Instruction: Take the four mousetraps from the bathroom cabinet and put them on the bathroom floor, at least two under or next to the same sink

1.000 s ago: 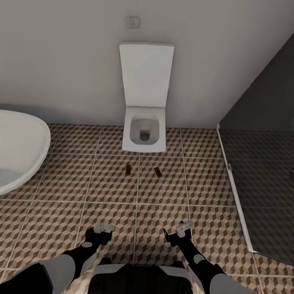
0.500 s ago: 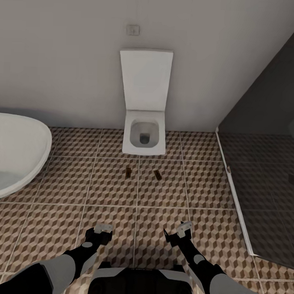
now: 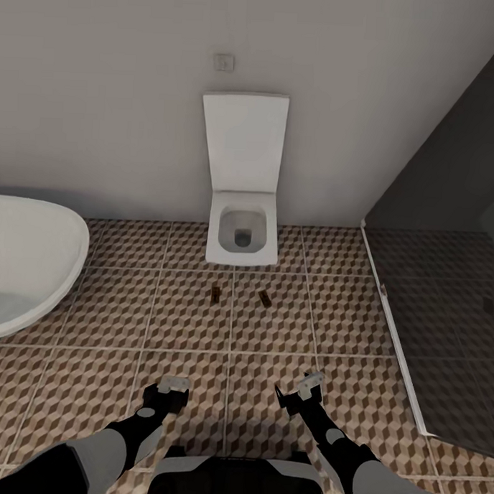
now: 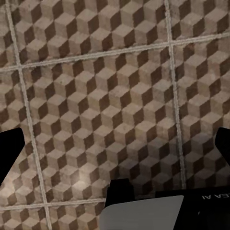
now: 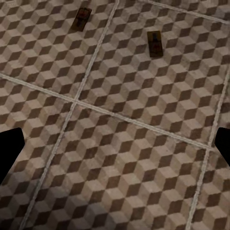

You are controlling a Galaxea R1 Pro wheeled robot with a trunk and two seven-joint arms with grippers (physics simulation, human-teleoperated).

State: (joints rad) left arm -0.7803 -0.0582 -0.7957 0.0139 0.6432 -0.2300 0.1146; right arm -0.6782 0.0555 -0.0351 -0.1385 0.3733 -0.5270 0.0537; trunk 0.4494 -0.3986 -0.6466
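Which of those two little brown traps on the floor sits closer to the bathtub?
The left mousetrap, lying on the tile nearer the bathtub. The other mousetrap lies just past the grout line, towards the glass shower screen. Both lie just in front of the toilet.

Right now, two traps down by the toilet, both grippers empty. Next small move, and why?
Probably keep straightening up and turn toward the cabinet: two mousetraps lie on the bathroom floor before the toilet, and the left gripper and right gripper look open and empty.
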